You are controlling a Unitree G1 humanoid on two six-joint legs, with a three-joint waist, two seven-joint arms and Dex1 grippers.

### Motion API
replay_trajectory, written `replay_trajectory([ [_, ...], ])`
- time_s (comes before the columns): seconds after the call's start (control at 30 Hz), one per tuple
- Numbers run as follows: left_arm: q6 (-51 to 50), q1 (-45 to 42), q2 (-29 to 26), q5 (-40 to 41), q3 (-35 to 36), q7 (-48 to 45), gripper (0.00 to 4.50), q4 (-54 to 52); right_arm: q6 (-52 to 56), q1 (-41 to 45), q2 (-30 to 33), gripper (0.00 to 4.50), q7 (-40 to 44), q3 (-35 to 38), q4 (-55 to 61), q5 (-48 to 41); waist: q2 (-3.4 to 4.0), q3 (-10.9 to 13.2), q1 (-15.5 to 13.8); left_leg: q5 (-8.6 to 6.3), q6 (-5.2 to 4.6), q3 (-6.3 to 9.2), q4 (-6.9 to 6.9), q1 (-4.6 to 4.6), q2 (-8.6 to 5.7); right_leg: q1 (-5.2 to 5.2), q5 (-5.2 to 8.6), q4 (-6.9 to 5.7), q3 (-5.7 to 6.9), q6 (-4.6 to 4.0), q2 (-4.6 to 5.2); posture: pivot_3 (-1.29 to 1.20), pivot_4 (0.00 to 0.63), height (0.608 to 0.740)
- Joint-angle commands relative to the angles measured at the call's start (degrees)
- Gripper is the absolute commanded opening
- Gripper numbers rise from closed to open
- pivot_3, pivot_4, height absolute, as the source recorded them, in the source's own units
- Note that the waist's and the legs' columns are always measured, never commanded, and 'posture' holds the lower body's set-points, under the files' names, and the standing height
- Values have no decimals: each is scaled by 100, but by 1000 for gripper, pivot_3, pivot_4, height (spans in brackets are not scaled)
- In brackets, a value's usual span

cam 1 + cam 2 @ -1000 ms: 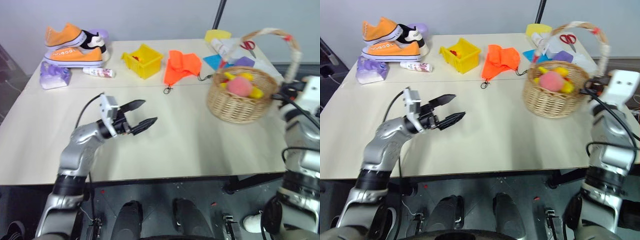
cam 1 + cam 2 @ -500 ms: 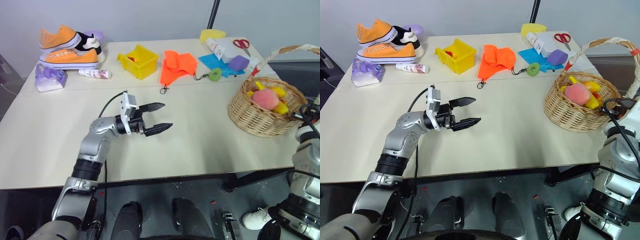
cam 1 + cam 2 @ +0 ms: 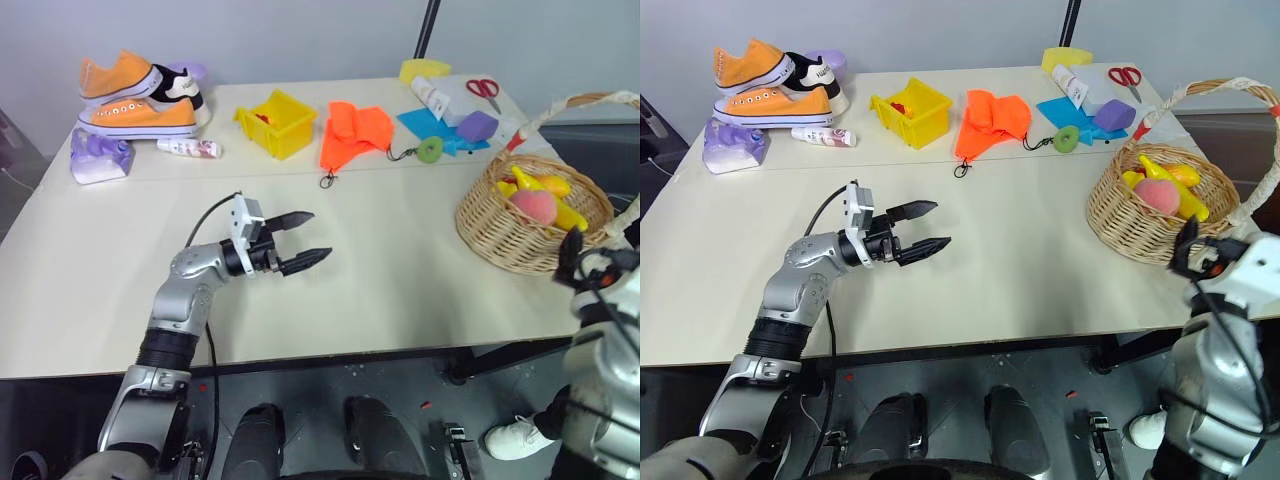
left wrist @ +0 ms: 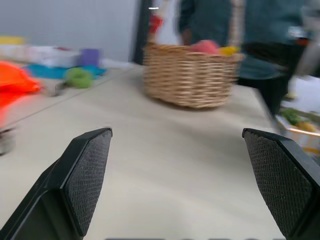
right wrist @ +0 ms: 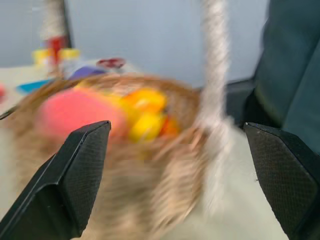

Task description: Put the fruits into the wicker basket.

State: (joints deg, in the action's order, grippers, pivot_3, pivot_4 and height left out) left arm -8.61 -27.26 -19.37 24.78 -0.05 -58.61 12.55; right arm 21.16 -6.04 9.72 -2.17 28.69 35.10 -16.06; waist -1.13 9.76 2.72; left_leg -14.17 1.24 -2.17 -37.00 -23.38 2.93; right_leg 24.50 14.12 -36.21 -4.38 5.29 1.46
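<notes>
The wicker basket (image 3: 520, 238) stands at the table's right edge, its white-wrapped handle (image 3: 1250, 90) arching over it. The fruits lie inside it: a pink-red peach (image 3: 535, 205), a yellow banana (image 3: 545, 185), an orange fruit and another yellow one. My right gripper (image 3: 1196, 256) hovers just off the basket's near side, at the table's front right corner. It is open and empty, with the basket (image 5: 125, 130) straight ahead of its fingers. My left gripper (image 3: 318, 237) is open and empty over the middle of the table, pointing toward the basket (image 4: 190, 75).
Along the table's (image 3: 400, 290) far side are orange shoes (image 3: 140, 95), a purple pack (image 3: 100, 155), a small tube (image 3: 195, 147), a yellow bin (image 3: 282, 120), an orange cloth (image 3: 360, 130), a green disc (image 3: 430, 150), a purple block (image 3: 477, 125) and scissors (image 3: 483, 88). A person in dark clothes (image 5: 295, 75) stands beyond the basket.
The camera has shifted. The basket has come nearer the table's right edge. My right gripper has opened and drawn back and down from the basket. The left gripper has sunk a little.
</notes>
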Motion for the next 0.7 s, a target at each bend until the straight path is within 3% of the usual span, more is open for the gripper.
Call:
replay_trajectory([
  [0.03, 310, 275, -159, -190, 475, 637, 4500, -314, -548, -42, 86, 4425, 793, -976, 522, -124, 0, 0, 19, 0, 0, -2, -1, 1, 0, -1, -1, 0, -2, -1, 0, 0, 150, 740],
  [0.13, 420, 454, -252, -280, 786, 1133, 4500, -335, -569, 108, 397, 4425, 1529, -1621, 191, -211, -1, 0, -11, 0, 0, 1, -8, 3, 0, -5, -1, 0, 0, -3, 1, 0, 150, 740],
  [0.23, 523, 776, -447, -377, 1291, 1782, 4500, -436, -548, 561, 1075, 4425, 2835, -2271, -540, -378, -9, -3, -29, 0, 0, 2, -10, 0, -1, -7, 0, 1, 5, -4, 4, 0, 150, 740],
  [0.37, 350, 1330, -629, -225, 1824, 2245, 4500, -833, -675, 1238, 1534, 4425, 3878, -2503, -1500, -658, -15, -2, -46, 0, 0, -2, -7, -1, -2, -8, 0, 6, 5, -3, 9, 0, 150, 740],
  [0.7, 143, 2059, -570, -266, 2555, 3482, 4500, -1668, -1208, 2354, 1451, 4425, 4833, -3006, -2998, -468, -22, 0, -64, 0, 1, 2, -8, 0, -1, -8, -2, 2, 13, -1, 8, 0, 150, 740],
])
